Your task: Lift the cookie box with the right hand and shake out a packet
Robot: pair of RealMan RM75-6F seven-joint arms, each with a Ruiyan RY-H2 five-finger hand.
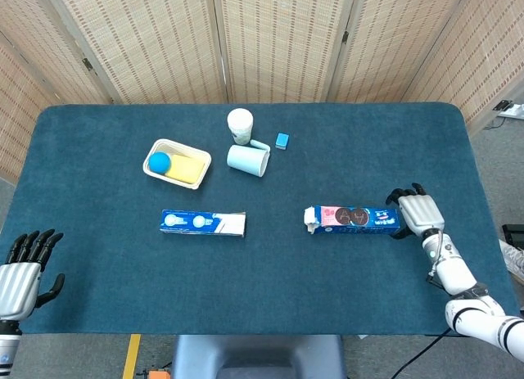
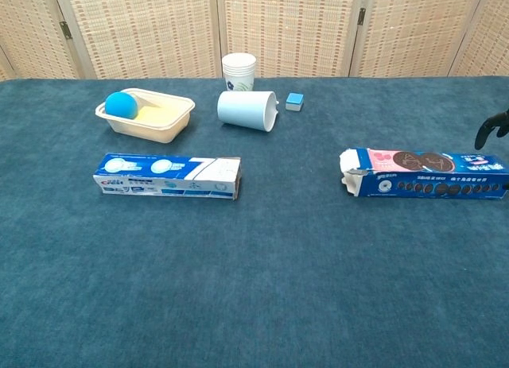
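a: item, cookie box (image 1: pixel 352 219), one. what is hard to make out?

b: in the chest view its right end runs off the frame edge, and of the right hand (image 1: pixel 417 212) only dark fingertips (image 2: pixel 491 129) show there, just behind that end. whether the fingers close on the box i cannot tell; in the head view the hand sits at the box's right end, fingers curved over it, contact unclear.

a: box position?

b: flat on the blue counter (image 1: pixel 98 272), torn open flap at the end away from the right hand.

a: left hand (image 1: pixel 23 268)?

b: far left of the cookie box, at the counter's near edge, fingers apart, holding nothing.

a: remaining count?

b: one blue-white carton (image 1: pixel 202 223) left of the cookie box; one tray (image 1: pixel 177 164) with one blue ball (image 1: pixel 159 162) beyond that; one stack of paper cups, upright; one mug lying on its side (image 1: pixel 247 160); one small blue block (image 1: pixel 282 141), all behind the cookie box.
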